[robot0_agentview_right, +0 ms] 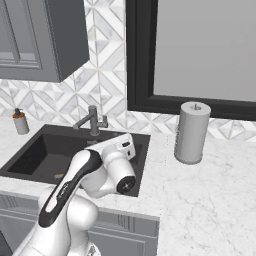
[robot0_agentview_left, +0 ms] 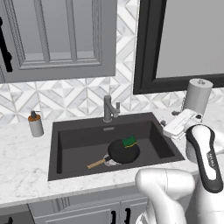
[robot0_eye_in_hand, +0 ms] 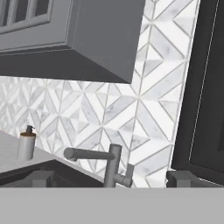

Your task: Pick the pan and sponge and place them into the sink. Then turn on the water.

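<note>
Both base views look down over the dark charcoal rectangular sink (robot0_agentview_left: pixel 65 144) (robot0_agentview_right: pixel 30 155) from 7 and 5 o'clock; the hand view faces its grey metal faucet (robot0_eye_in_hand: pixel 111 168) closely.

Setting: a rendered home kitchen.
Evidence: sink (robot0_agentview_left: pixel 65 131) set in marble counter (robot0_agentview_left: pixel 22 153), centre; tiled backsplash (robot0_agentview_left: pixel 74 94); cabinet (robot0_agentview_left: pixel 57 35), upper left.

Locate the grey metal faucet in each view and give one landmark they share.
Left base view: grey metal faucet upper centre, behind the dark charcoal sink.
Right base view: upper left, behind the basin.
Hand view: bottom centre, spout pointing left.
Shared landmark: grey soap dispenser bottle, left of the faucet.
</note>
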Robot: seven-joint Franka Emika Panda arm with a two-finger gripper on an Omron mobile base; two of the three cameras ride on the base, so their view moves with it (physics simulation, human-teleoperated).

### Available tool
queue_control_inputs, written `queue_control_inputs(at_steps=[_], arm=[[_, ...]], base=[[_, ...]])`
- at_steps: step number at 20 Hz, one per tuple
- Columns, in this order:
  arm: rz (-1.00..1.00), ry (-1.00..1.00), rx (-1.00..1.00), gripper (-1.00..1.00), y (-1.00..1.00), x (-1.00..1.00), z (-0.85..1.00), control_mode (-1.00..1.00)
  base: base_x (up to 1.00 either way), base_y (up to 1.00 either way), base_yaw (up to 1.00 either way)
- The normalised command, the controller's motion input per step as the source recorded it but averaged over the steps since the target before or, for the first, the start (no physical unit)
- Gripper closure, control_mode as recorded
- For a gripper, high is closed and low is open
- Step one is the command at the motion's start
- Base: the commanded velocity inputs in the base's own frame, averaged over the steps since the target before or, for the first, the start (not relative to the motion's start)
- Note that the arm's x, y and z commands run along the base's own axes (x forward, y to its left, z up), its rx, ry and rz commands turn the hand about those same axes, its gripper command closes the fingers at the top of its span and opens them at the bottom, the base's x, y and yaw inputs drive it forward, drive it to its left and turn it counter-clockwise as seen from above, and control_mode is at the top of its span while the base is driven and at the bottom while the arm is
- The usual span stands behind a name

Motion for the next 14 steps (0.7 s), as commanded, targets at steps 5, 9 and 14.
queue_control_inputs(at_steps=[5,9,14], arm=[[0.0,0.0,0.02,-1.0,0.47,0.53,-0.54,-1.0],[0.0,-0.01,0.01,-1.0,0.49,0.42,-0.53,-1.0],[0.0,0.0,0.01,-1.0,0.52,0.34,-0.48,-1.0]], base=[[0.0,0.0,0.0],[0.0,0.0,0.0],[0.0,0.0,0.0]])
